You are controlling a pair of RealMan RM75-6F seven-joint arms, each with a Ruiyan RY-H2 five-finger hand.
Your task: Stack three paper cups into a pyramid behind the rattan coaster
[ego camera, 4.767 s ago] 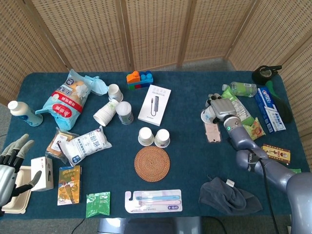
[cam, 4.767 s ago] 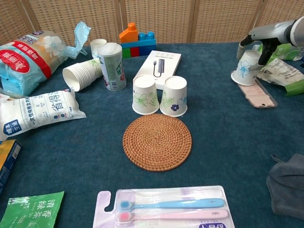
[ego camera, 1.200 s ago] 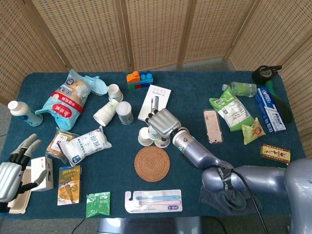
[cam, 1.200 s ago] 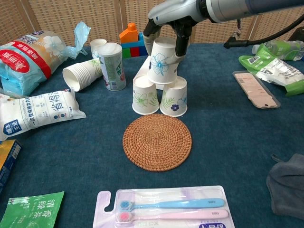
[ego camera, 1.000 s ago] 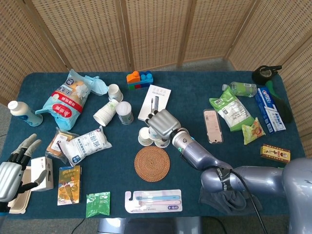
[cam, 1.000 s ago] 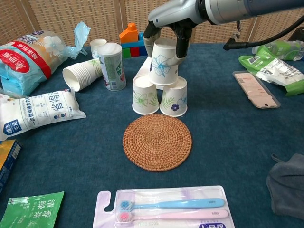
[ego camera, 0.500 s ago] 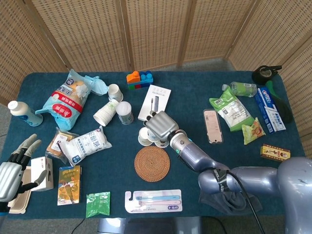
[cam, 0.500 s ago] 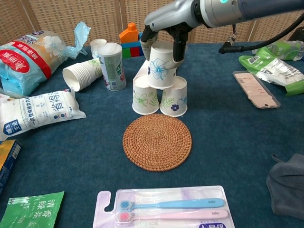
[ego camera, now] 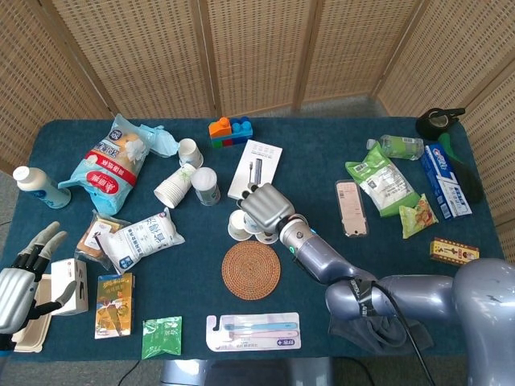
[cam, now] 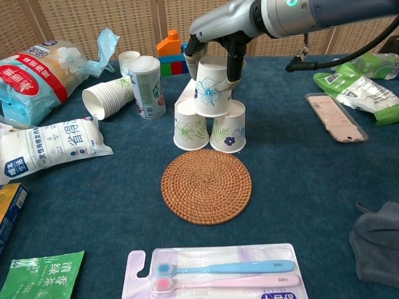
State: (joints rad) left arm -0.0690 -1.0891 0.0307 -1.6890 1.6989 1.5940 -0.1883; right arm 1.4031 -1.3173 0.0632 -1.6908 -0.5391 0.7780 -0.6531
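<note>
At the far left the left hand [ego camera: 20, 281] hangs off the table edge with its fingers spread and nothing in them, well clear of the work. Moving in, a sleeve of spare cups [cam: 107, 97] lies on its side beside a green can [cam: 147, 87], close enough to the stack that a wide sweep of the arm could knock them. Behind the rattan coaster [cam: 206, 185] stand two upside-down paper cups touching side by side, the leaf-print cup [cam: 191, 125] on the left and the purple-flower cup [cam: 228, 127] on the right. The right hand [cam: 215, 57] comes down from above and clasps the blue-flower cup [cam: 211, 88], thumb on one side and fingers on the other, with the cup's rim seemingly resting across the two bases below. It looks tilted a little, with slightly more of it over the right cup, so I would judge the placing nearly done but not settled. To finish well, square the top cup over the seam between the two, let its rim sit flat on both, then part the fingers evenly and lift straight up, so nothing drags it sideways.
</note>
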